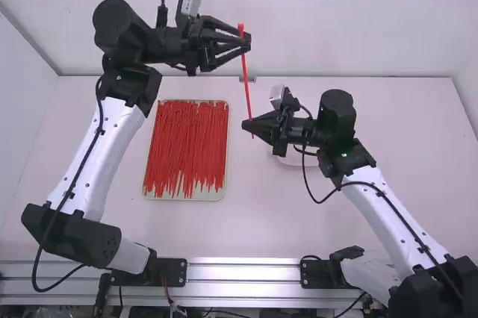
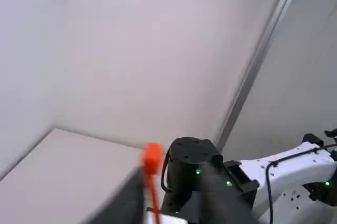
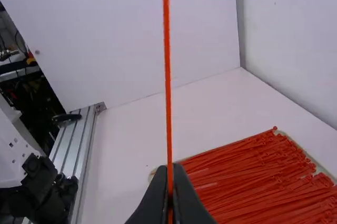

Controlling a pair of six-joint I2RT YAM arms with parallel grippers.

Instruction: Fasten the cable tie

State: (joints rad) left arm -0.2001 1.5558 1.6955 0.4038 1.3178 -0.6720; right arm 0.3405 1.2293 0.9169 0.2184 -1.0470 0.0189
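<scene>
A single red cable tie (image 1: 246, 79) stands nearly upright above the table, held at its bottom end. My left gripper (image 1: 245, 40), raised high, is opening around the strap just below its square head (image 2: 152, 158). My right gripper (image 1: 250, 125) is lower and right of the tray, shut on the tie's bottom end. In the right wrist view the strap (image 3: 167, 77) rises straight up from between the shut fingertips (image 3: 168, 175). The left wrist view shows the right arm's black joint (image 2: 192, 169) just behind the tie.
A beige tray (image 1: 187, 197) with a thick layer of several red cable ties (image 1: 187, 146) lies left of centre; the pile (image 3: 258, 182) sits to the left of the right gripper. A metal rail (image 1: 239, 266) runs along the table's front edge. White walls enclose the table.
</scene>
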